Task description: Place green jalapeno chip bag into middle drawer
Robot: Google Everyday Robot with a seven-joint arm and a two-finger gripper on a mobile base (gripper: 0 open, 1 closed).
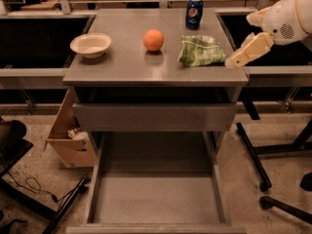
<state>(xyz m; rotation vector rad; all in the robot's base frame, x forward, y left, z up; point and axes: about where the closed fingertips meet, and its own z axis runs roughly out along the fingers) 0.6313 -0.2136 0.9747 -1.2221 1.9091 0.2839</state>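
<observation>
The green jalapeno chip bag (201,51) lies wrinkled on the grey cabinet top (122,62), right of centre. My gripper (233,61) comes in from the right on a white arm, with its cream tip just off the bag's right edge well above the cabinet top, and holds nothing. The middle drawer (156,199) is pulled fully out below, wide and shallow with a bare grey floor and a low front lip. Above it sits a shut drawer with a tall plain grey front panel (155,117).
On the cabinet top stand a white bowl (90,44) at the left, an orange (153,40) in the middle and a blue soda can (194,12) behind the bag. A cardboard box (73,140) sits on the floor at the left. Black stand legs (258,165) lie at the right.
</observation>
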